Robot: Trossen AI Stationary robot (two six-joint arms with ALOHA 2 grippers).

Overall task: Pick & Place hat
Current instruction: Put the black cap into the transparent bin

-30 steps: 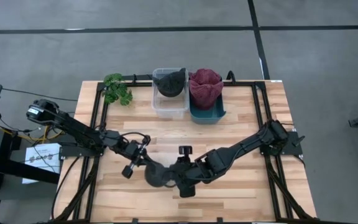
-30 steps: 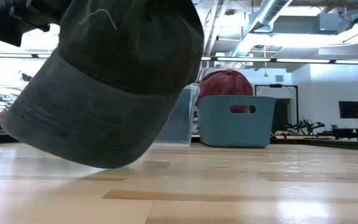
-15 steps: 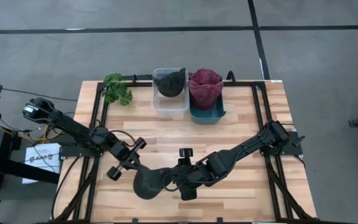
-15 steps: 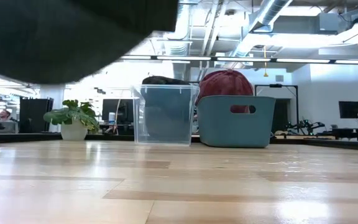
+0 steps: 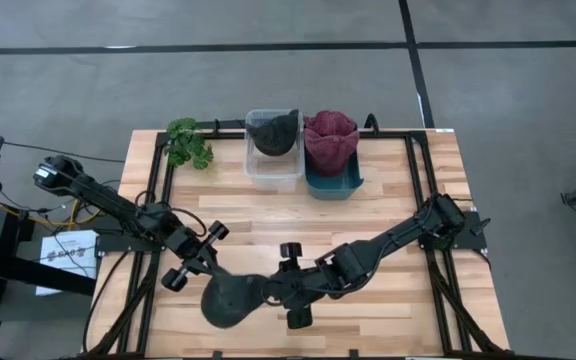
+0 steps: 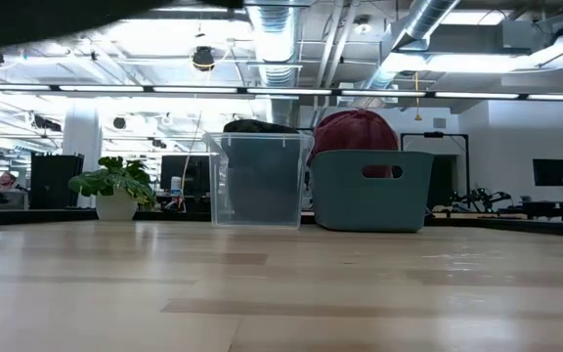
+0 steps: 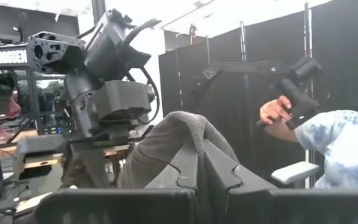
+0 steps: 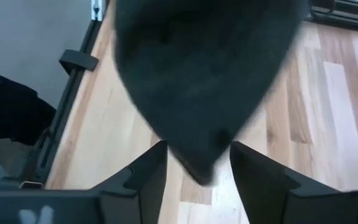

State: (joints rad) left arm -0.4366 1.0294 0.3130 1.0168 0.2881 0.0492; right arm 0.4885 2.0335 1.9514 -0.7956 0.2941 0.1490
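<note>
- Hanging in the air over the near middle of the light wooden slatted table [image 5: 388, 200]: a dark grey fabric cap with a stiff brim [image 5: 230, 298], carried between the two arms and not yet set down anywhere.
- Clamping a fold of that cap's cloth: the left gripper [image 7: 199, 163], fingers pressed together on the fabric, as the left wrist view shows it.
- Meeting the cap from the other side: the right gripper [image 5: 273, 292]; fingers standing apart in the right wrist view with the cap's tip [image 8: 204, 155] between them, though whether actually pinching it or only bracketing it cannot be told.
- Judging progress: picking up done, lifting done, placing still ahead; looking like a handover or a shared carry at mid-task.
- Still remaining, by that judgement: travelling across the table to the far edge and letting go into a bin.
- Sitting at the far edge: a clear plastic rectangular bin [image 5: 273, 170], already holding another dark cap [image 5: 274, 133].
- Touching it on the right-arm side: a teal plastic bin with a handle slot [image 5: 334, 183], holding a dark red cap [image 5: 330, 140].
- Standing near the clear bin, on the left-arm side: a small green leafy plant in a white pot [image 6: 115, 189].
</note>
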